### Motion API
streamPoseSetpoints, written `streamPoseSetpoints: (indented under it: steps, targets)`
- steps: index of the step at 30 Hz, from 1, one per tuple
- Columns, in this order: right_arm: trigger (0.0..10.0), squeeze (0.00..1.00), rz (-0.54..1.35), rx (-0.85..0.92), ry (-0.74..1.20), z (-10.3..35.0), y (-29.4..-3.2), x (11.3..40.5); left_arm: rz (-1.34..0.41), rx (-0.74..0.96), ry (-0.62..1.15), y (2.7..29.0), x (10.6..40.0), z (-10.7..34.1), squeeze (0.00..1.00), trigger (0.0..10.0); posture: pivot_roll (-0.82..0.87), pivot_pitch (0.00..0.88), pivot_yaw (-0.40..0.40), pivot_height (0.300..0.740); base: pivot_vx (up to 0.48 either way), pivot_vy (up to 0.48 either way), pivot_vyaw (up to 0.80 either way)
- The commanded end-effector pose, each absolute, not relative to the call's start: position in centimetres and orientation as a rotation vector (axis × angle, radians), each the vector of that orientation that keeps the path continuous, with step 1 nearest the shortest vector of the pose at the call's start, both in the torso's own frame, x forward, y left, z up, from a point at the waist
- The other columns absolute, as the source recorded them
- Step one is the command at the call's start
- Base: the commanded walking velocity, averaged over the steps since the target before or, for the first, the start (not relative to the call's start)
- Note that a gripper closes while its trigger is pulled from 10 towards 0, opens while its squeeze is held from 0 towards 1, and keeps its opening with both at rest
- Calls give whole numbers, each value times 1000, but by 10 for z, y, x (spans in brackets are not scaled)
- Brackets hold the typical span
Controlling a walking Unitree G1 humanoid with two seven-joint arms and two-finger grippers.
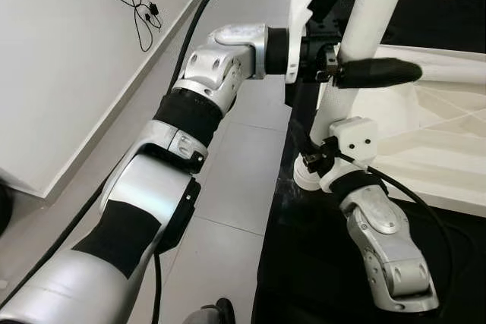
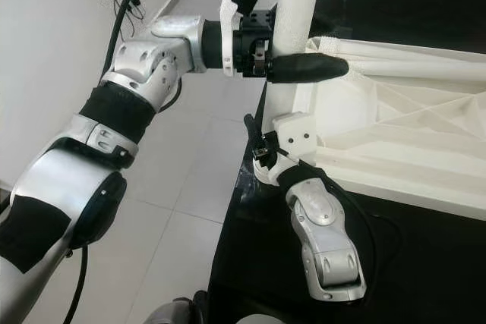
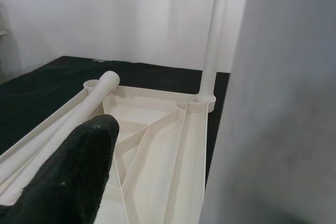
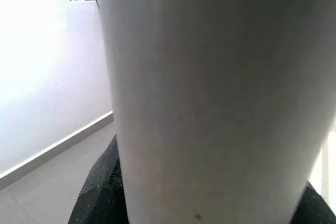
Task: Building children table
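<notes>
A stiff, light-looking white plastic table leg, upright at the inverted tabletop's near corner, is clamped by the left gripper high and the right gripper low.

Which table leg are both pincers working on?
On the black mat lies an upturned white tabletop. At its near-left corner stands an upright white leg, with the left pincer high on it and the right pincer near its base; another leg stands untouched.
</notes>
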State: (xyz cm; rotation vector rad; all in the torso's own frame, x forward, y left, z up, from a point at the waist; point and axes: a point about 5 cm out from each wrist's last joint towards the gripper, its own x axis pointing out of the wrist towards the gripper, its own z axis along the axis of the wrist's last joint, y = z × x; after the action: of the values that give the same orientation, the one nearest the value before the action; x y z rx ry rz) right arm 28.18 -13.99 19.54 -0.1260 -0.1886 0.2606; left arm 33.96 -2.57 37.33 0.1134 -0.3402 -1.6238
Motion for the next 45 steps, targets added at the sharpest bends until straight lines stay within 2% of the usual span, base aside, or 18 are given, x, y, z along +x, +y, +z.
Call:
streamPoseSetpoints:
  steps: [1,16,17,23,31,32,33,34,35,45]
  targets:
    - [10000,0,275,-118,16,154,-139,279,-1668,111,-360,-36,333,378,0,0,-23,243,113,740,0,0,0]
    - [10000,0,279,-119,27,153,-141,282,-1671,204,-330,-26,336,372,0,0,-11,238,105,740,0,0,0]
    - [10000,1000,323,-81,14,158,-141,285,-1683,208,-328,-27,334,371,0,0,-15,234,102,740,0,0,0]
    - [10000,1000,401,-61,-24,170,-142,293,-1688,208,-331,-28,334,371,0,0,-19,231,102,740,0,0,0]
    - [10000,1000,598,-171,-83,206,-157,326,-1701,213,-342,-28,332,372,0,0,-20,224,102,740,0,0,0]
    - [10000,906,671,-189,-85,214,-158,331,-1707,214,-344,-28,332,372,0,0,-21,222,100,740,0,0,0]
    - [10000,396,727,-216,-96,220,-157,334,-1712,214,-346,-28,331,372,0,0,-21,222,100,740,0,0,0]
    - [10000,396,727,-216,-96,220,-157,334,-1712,214,-346,-28,331,372,0,0,-21,222,100,740,0,0,0]
    - [10000,0,791,-220,-101,225,-155,337,-1717,214,-347,-28,330,371,0,0,-21,222,100,740,0,0,0]
    - [10000,0,1100,-250,-131,257,-143,353,-1738,207,-355,-30,327,371,0,0,-23,228,102,740,0,0,0]
